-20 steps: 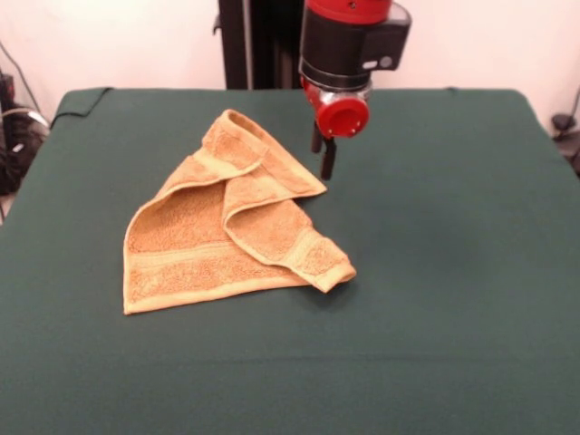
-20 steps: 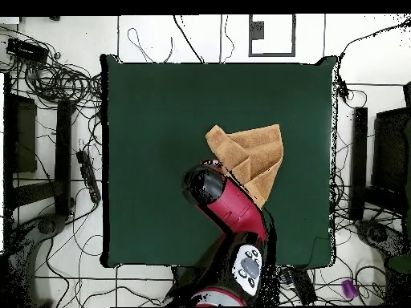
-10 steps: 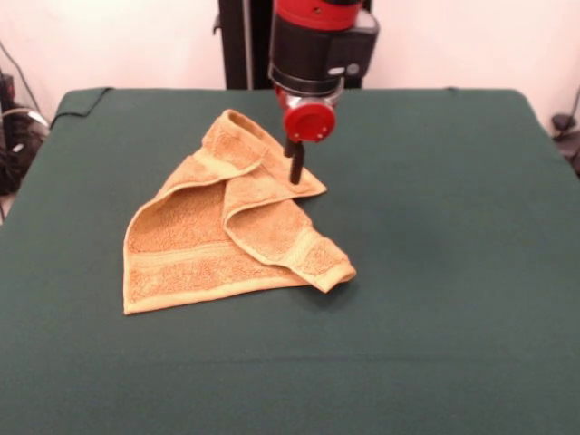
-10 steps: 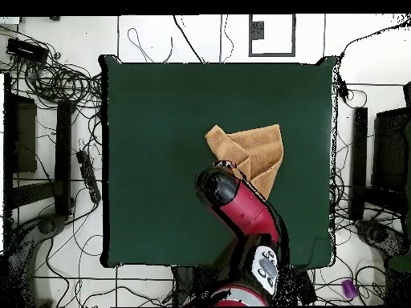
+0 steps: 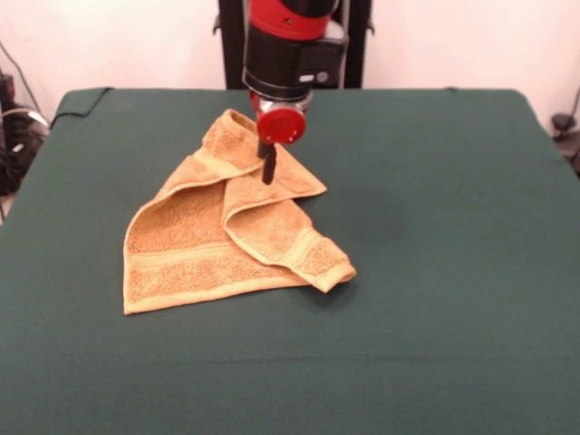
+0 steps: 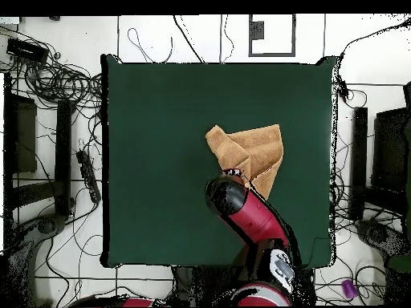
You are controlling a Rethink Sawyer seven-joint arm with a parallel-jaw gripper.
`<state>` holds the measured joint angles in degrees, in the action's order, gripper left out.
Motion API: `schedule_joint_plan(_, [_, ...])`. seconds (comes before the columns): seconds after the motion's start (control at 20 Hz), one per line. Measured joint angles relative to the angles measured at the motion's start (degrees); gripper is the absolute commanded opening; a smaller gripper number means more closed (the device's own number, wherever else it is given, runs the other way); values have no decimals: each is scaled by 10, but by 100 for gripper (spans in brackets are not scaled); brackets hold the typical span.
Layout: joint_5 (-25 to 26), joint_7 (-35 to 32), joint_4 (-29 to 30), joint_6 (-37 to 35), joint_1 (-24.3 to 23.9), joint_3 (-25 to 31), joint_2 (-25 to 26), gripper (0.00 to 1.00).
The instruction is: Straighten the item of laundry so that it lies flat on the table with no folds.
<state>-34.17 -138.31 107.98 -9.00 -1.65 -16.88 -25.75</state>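
Note:
The item of laundry [image 5: 204,246] is an orange-tan terry towel, crumpled into a rough triangle on the table [image 5: 435,227], left of centre. One corner is folded over the middle and ends in a rolled flap [image 5: 322,261] at the near right. My gripper [image 5: 265,169] hangs just above the towel's far fold, near its back corner, and stands open with nothing between its two dark fingers. In the overhead view the red arm [image 6: 241,210] covers the gripper and the towel's [image 6: 258,151] near edge.
Dark green cloth covers the whole table [image 6: 160,144]. Cables [image 6: 56,80] and dark equipment lie on the floor around its sides. A black post [image 5: 234,41] stands behind the table's far edge.
The arm has swung left in the front view, from beside the towel's far right edge to over its back fold. The towel has not moved.

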Motion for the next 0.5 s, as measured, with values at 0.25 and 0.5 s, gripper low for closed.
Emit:
schedule_joint_plan(0.25, [11,0,6,19,-9,14,1,100])
schedule_joint_plan(0.5, [12,0,8,40,-11,32,3,100])
